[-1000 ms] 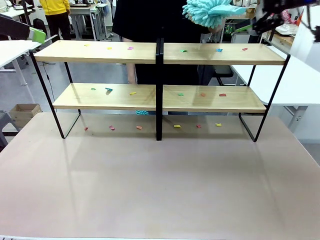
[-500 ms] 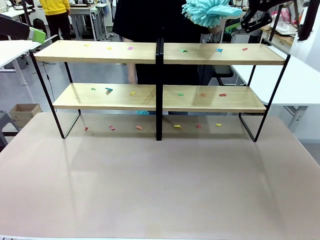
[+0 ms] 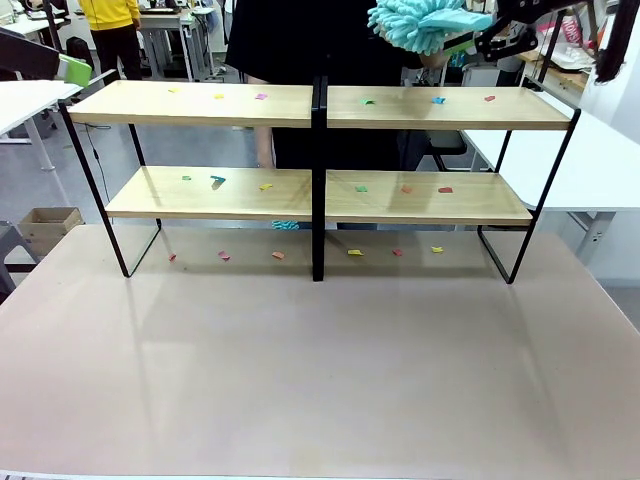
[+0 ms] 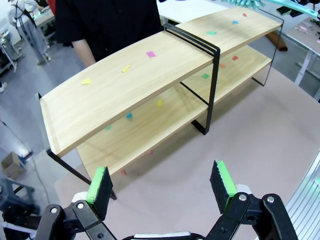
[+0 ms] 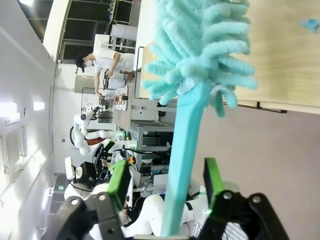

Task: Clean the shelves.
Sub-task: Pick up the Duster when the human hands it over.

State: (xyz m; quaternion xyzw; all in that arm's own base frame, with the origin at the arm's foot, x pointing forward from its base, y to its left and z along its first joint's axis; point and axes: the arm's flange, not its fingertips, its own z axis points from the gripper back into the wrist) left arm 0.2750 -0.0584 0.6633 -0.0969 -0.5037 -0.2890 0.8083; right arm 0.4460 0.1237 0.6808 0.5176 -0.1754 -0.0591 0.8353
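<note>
The shelves (image 3: 200,105) stand across the far half of the table, two tiers of light wood boards on a black frame, also seen in the left wrist view (image 4: 115,95). Small coloured paper scraps (image 3: 364,101) lie on the boards. A teal fluffy duster (image 3: 420,22) is held up above the top right board by a person's hand (image 3: 432,59). My right gripper (image 3: 480,42) is at its handle. In the right wrist view the handle (image 5: 182,160) runs between the green pads (image 5: 120,181) with a gap on each side. My left gripper (image 4: 161,185) hangs open, off the shelves' left end.
More scraps (image 3: 278,255) lie on the beige table (image 3: 320,380) under the lower boards. A person in black (image 3: 290,40) stands right behind the shelves. White tables (image 3: 610,170) flank both sides. The left arm (image 3: 45,58) sits at the top left corner.
My right gripper has moved left to the duster's handle, and its jaws have narrowed around it. The duster shifted slightly right. The left arm has not moved.
</note>
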